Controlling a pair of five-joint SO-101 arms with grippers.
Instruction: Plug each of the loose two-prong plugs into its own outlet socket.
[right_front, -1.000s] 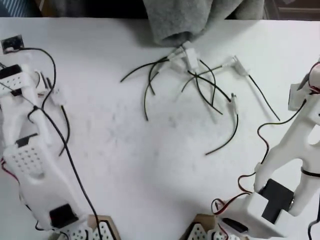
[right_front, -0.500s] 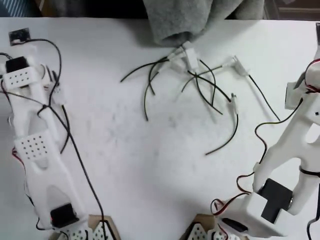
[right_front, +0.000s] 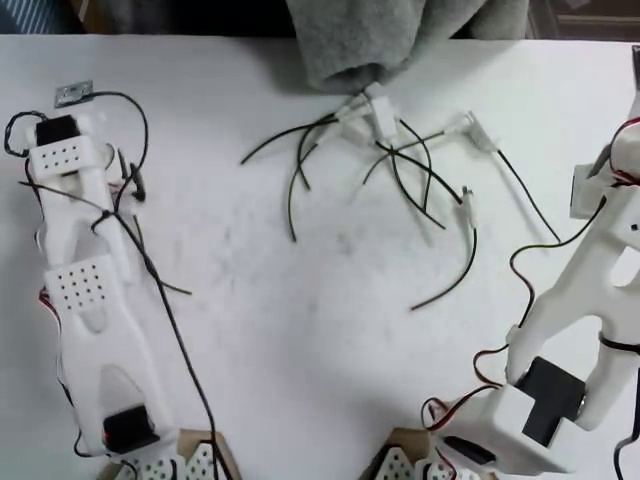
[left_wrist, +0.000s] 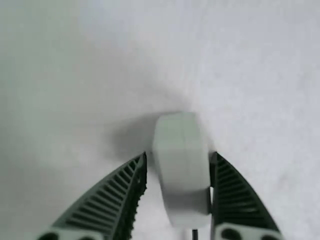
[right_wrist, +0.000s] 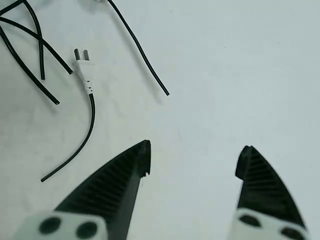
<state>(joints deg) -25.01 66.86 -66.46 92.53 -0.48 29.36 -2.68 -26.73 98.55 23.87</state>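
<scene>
No readable text, labels, numbers or signs anywhere. No legible print on white block (left_wrist: 182, 165), plug (right_wrist: 82, 70), arm housings (right_front: 85, 290), table (right_front: 300, 330).

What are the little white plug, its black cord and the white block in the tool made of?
The plug looks like matte white plastic, smoothly moulded; its two prongs glint grey, probably metal. The cord bends in soft curves, so likely rubber or plastic-coated wire. The white block in the left tool looks like smooth plastic too.
</scene>
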